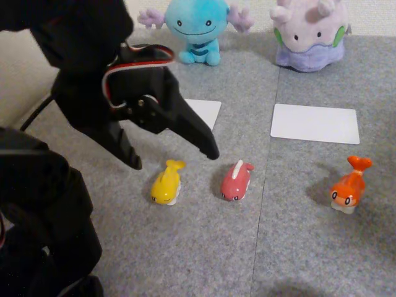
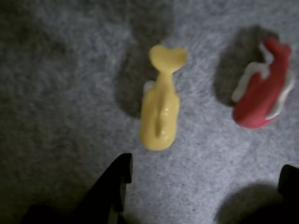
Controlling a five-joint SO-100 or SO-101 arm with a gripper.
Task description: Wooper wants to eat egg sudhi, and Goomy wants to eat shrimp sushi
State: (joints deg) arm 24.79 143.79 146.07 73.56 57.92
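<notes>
The egg sudhi point(image 1: 167, 184) lies on the grey carpet point(image 1: 204, 247), just left of a pink-red fish figurine point(image 1: 237, 180) in the other view. Above it hangs the black gripper point(image 1: 175, 159), fingers spread wide, holding nothing. The shrimp sushi point(image 1: 349, 185) stands well right. Wooper point(image 1: 197, 28) and Goomy point(image 1: 309, 34) sit behind two white cards point(image 1: 315, 123).

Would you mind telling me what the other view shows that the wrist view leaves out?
Other view: Wooper, Goomy, the shrimp sushi and two white cards. Wrist view: a top-down look at the yellow tail. Both: the egg sudhi, the pink-red figurine, the grey mat and the open claw above them.
</notes>
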